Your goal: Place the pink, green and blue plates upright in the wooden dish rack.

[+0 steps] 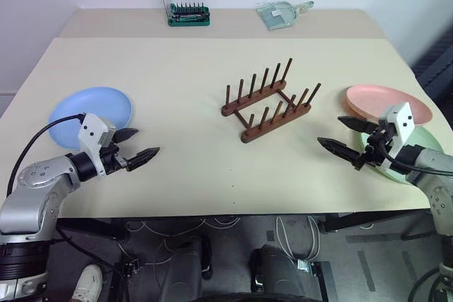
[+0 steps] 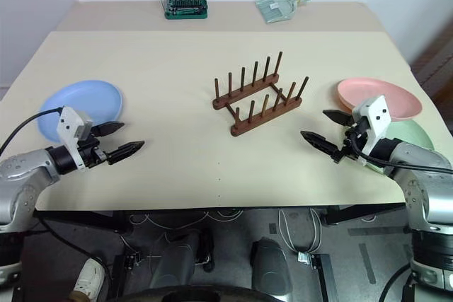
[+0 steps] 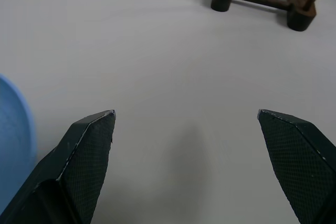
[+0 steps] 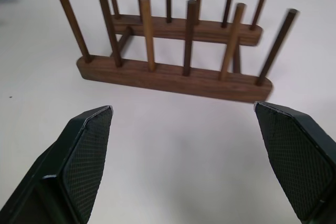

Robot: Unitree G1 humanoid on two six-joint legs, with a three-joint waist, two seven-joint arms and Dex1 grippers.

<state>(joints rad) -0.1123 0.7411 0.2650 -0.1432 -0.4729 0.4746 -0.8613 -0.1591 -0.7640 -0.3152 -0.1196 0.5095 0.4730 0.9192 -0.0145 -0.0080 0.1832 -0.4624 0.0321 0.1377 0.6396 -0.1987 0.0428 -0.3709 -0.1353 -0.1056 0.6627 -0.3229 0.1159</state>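
Plates all lie flat on the table, none racked yet: blue plate on the robot's left side, pink plate on the right w/ its near edge overlapping the green plate, which sits partly under it. Wooden dish rack stands mid-table, angled, all slots free, well apart from every plate. Left gripper hovers just beside the blue plate, jaws spread wide, nothing in them; right gripper likewise wide open and empty, near the pink/green pair. Handling, prob: plates look light, rigid, matte so not too slick, but shallow & low to the table, so hard to get a finger under. Best bet is pinching the raised rim at the edge. Green plate is mostly hidden by the right arm & pink plate, so its exact outline is hard to tell. Far edge holds a green bit holder and a clear packet, contents unclear.
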